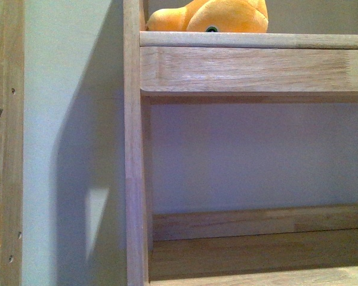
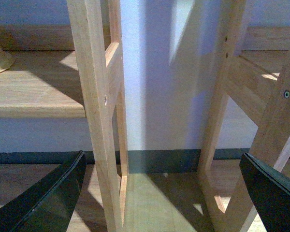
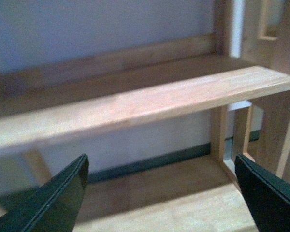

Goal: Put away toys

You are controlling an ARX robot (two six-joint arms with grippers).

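Sitting at the top centre of the front view, the orange-yellow plush toy rests on the upper shelf of a wooden rack, just right of the upright post, with a lower shelf near the bottom of the frame. The left tool is spread wide and holds nothing, its dark fingers in the lower corners of its wrist view, facing two wooden uprights and a pale wall. The right tool is likewise spread wide with nothing between its fingers, a wooden shelf board crossing the frame beyond it.

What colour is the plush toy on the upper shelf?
The plush toy is orange-yellow, seen best in the front view.
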